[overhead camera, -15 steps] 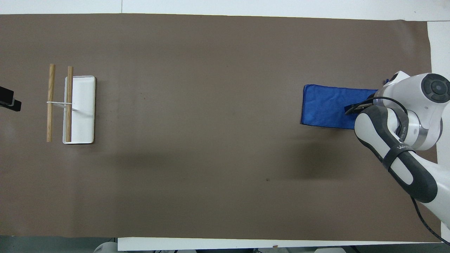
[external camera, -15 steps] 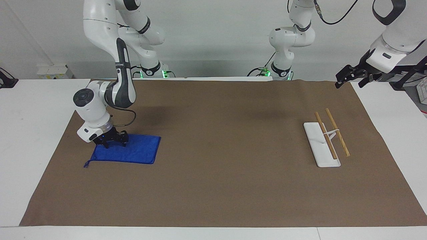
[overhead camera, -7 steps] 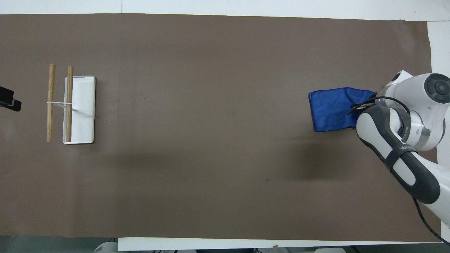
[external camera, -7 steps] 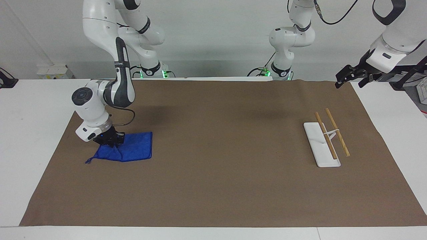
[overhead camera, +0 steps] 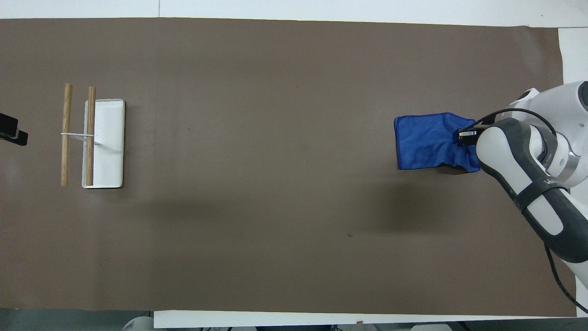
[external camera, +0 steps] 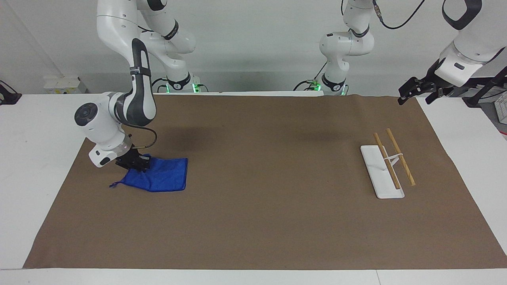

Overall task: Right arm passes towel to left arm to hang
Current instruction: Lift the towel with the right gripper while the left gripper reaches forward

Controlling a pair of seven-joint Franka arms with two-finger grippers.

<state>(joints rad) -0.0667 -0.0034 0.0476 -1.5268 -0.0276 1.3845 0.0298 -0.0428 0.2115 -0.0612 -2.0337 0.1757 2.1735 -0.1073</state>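
The royal-blue towel (external camera: 164, 179) (overhead camera: 425, 142) lies at the right arm's end of the table, bunched and raised at one edge, its string loop trailing on the mat. My right gripper (external camera: 134, 164) (overhead camera: 464, 136) is shut on that raised edge, just above the mat; the arm's grey cover hides most of the gripper in the overhead view. The rest of the towel still rests on the mat. My left gripper (external camera: 414, 95) (overhead camera: 11, 131) waits open and empty in the air at the left arm's end of the table.
A white rack base (external camera: 376, 166) (overhead camera: 110, 142) carrying two wooden rods (external camera: 401, 157) (overhead camera: 66, 133) stands at the left arm's end. A brown mat (external camera: 261, 178) covers the table between towel and rack.
The right gripper closed on the flat towel's edge and rose, bunching the cloth and dragging it slightly. The left arm has not moved.
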